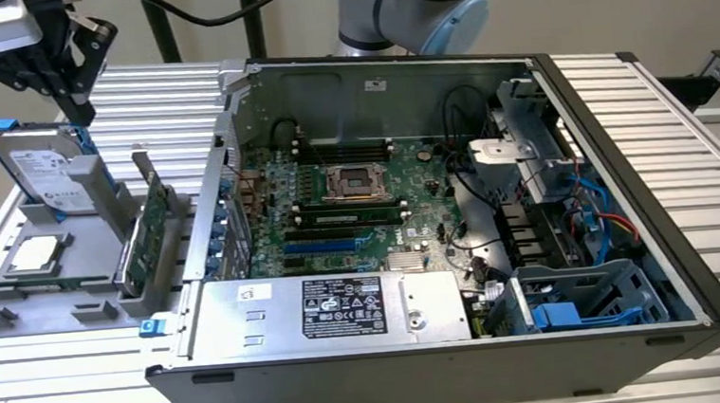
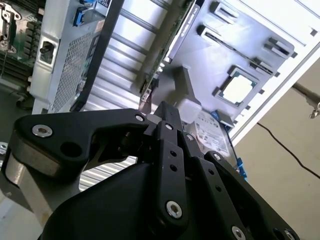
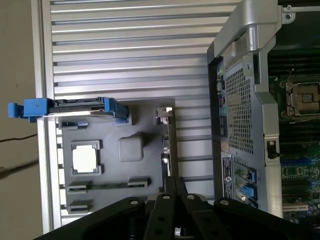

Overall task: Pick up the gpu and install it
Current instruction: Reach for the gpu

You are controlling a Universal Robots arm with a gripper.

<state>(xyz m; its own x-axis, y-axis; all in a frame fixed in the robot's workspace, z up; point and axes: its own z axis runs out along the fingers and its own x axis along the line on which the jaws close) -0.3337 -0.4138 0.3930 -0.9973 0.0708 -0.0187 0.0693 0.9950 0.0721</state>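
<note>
The gpu [image 1: 147, 237] stands on its long edge in a grey holder [image 1: 38, 314] at the exterior view's left, green board face showing, just outside the open computer case [image 1: 408, 350]. In the first wrist view the gpu [image 3: 168, 145] appears edge-on as a thin strip; the second wrist view also shows the gpu [image 2: 173, 42] edge-on. My gripper [image 1: 79, 112] hangs well above the holder, over its far end, its black fingers pressed together and holding nothing. In both wrist views the gripper [image 3: 175, 183] [image 2: 166, 109] points down toward the holder, apart from the card.
A silver hard drive [image 1: 38, 172] with blue tabs stands upright in the holder beside the gpu, and a square processor chip [image 1: 37, 254] lies flat in front of it. Inside the case lie the motherboard [image 1: 348, 212], a power supply [image 1: 329, 308] and cables.
</note>
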